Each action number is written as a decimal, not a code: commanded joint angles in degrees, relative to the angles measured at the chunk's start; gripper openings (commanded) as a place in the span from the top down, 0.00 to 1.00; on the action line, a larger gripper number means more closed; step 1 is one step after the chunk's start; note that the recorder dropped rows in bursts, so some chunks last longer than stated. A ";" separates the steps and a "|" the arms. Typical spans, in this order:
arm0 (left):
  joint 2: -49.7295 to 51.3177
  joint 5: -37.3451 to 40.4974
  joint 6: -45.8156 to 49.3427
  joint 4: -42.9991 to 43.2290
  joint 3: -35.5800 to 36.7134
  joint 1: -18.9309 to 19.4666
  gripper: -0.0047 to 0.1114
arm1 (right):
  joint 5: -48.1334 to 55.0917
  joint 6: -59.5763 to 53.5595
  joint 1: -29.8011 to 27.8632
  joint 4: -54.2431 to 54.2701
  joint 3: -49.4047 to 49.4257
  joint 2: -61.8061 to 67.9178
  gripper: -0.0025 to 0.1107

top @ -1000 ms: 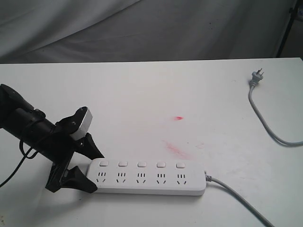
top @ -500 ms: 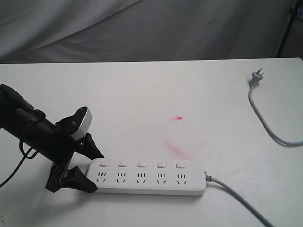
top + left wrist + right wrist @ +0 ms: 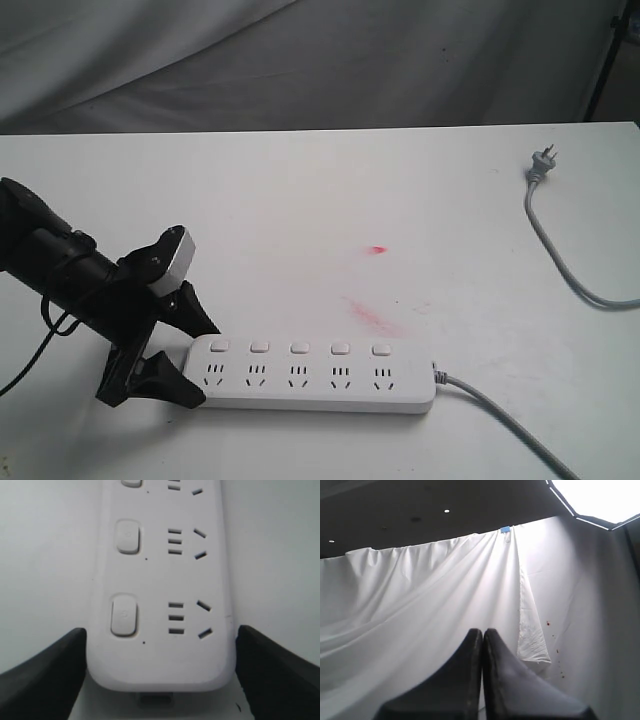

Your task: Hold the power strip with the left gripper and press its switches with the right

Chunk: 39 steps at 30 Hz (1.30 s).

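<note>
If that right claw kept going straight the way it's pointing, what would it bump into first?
Probably the hanging white sheet. The right gripper, fingers shut, points at it with nothing visible in between, though how far off the sheet hangs is unclear.

A white table point(image 3: 300, 200) is being marked near its middle by a small red spot point(image 3: 377, 249) and, nearer the camera, by a longer faint red smear point(image 3: 368, 315). Behind the table a creased grey-white cloth point(image 3: 300, 60) is being hung, and a dark pole point(image 3: 604, 60) is being cut off by the far right edge. In the right wrist view a draped white sheet point(image 3: 420, 605) is being lit by a bright ceiling panel point(image 3: 600, 497); its top hem is being marked by a blue tab point(image 3: 505, 529), and the fabric by red specks point(image 3: 548, 623).
</note>
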 commanded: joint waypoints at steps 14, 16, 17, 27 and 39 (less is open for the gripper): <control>0.11 -0.68 0.08 -0.87 -0.28 -0.42 0.57 | 19.88 11.10 0.06 -2.33 -13.64 1.31 0.98; 0.11 -0.68 0.08 -0.87 -0.28 -0.42 0.57 | 22.93 11.10 0.06 -2.33 -17.69 5.39 0.98; 0.11 -0.68 0.08 -0.87 -0.28 -0.42 0.57 | 24.46 11.10 0.06 -2.33 -19.35 7.20 0.98; 0.11 -0.68 0.08 -0.87 -0.28 -0.42 0.57 | 31.37 11.10 0.06 -2.33 -36.36 28.13 0.98; 0.11 -0.68 0.08 -0.87 -0.28 -0.42 0.57 | 35.27 6.80 0.06 -2.33 -56.05 45.13 0.98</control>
